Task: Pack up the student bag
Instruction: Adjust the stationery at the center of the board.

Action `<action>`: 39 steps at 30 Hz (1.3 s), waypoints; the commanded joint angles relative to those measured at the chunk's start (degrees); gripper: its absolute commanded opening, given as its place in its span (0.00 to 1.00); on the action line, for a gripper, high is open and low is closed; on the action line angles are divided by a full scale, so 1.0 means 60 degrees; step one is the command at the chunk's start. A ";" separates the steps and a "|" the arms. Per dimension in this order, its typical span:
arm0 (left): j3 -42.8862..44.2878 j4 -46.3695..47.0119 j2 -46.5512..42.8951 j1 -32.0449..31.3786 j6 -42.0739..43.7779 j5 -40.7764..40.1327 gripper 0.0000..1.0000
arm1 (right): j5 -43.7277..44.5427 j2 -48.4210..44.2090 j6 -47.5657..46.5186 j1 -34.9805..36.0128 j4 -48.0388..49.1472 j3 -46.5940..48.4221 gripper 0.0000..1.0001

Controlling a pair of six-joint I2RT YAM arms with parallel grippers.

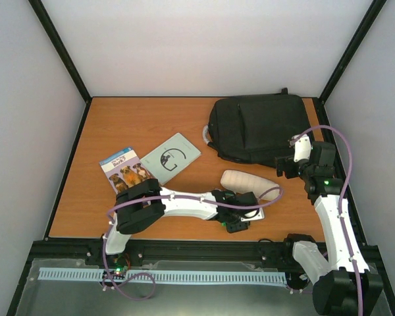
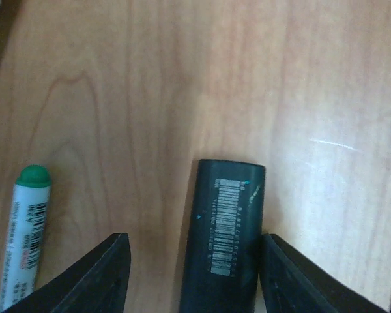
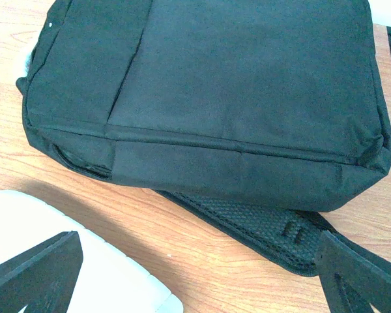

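The student bag (image 1: 257,128) is a large black backpack lying flat at the back right of the table. In the right wrist view the student bag (image 3: 234,85) fills the upper frame, with a mesh strap (image 3: 267,225) poking out beneath it. My right gripper (image 3: 199,280) hovers open just in front of it, nothing between its fingers. My left gripper (image 2: 194,251) straddles a black cylinder with a barcode (image 2: 225,235) lying on the wood. The right finger (image 2: 293,274) touches the cylinder. The left finger (image 2: 98,274) stands apart from it.
A green-capped white marker (image 2: 26,235) lies left of the left gripper. A cream padded pouch (image 1: 250,181) sits between the two grippers. A dog picture book (image 1: 125,170) and a pale green notebook (image 1: 172,158) lie at centre left. Black frame posts edge the table.
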 commanded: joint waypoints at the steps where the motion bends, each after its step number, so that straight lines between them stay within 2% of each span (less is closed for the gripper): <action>1: 0.0243 0.0443 0.0203 0.0367 -0.0322 -0.0279 0.55 | 0.0164 0.0043 -0.0008 0.0051 0.0296 -0.0088 1.00; 6: 0.0684 0.0648 0.0566 0.0703 -0.0670 -0.0799 0.49 | 0.0251 0.0153 0.0011 0.0045 0.0280 -0.0052 1.00; 20: 0.1631 0.0945 0.1459 0.1021 -0.1431 -0.2511 0.53 | 0.0284 0.0143 0.0013 0.0047 0.0278 -0.0066 1.00; 25: 0.1150 0.1119 0.1195 0.1413 -0.1879 -0.3181 0.57 | 0.0277 0.0191 0.0011 0.0046 0.0261 -0.0072 1.00; 30: 0.0350 0.1386 0.0716 0.2048 -0.2342 -0.3134 0.63 | 0.0240 0.0235 -0.0003 0.0045 0.0257 -0.0061 1.00; 39: -0.0699 0.1437 0.0062 0.3007 -0.3175 -0.3602 0.62 | 0.0255 0.0267 -0.0019 0.0053 0.0261 -0.0073 1.00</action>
